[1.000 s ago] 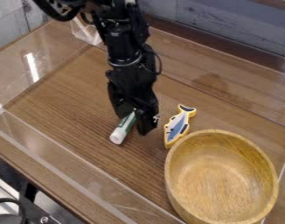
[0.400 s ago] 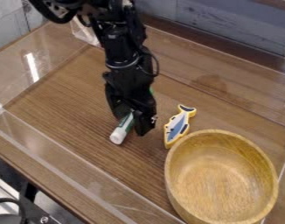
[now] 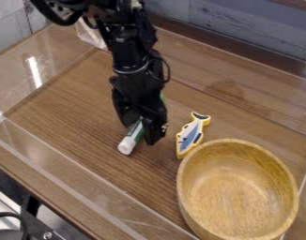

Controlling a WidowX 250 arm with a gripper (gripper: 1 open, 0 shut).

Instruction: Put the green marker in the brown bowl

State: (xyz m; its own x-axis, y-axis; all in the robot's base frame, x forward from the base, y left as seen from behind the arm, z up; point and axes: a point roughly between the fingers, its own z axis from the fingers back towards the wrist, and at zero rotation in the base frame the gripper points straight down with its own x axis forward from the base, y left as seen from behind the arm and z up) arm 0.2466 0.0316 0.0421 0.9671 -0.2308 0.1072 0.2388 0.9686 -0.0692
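The green marker (image 3: pixel 130 137) lies on the wooden table, its white cap end pointing toward the front left. My gripper (image 3: pixel 142 129) is straight down over it, open, with one black finger on each side of the green barrel. Most of the barrel is hidden between the fingers. The brown bowl (image 3: pixel 238 191) sits at the front right, empty, a short way right of the marker.
A small blue-and-yellow fish toy (image 3: pixel 191 132) lies between the gripper and the bowl. Clear plastic walls (image 3: pixel 49 150) ring the table, with a rim along the front left. The arm (image 3: pixel 128 42) rises toward the back left.
The gripper has shifted slightly left and settled a little lower around the marker. The marker, fish toy and bowl have not moved.
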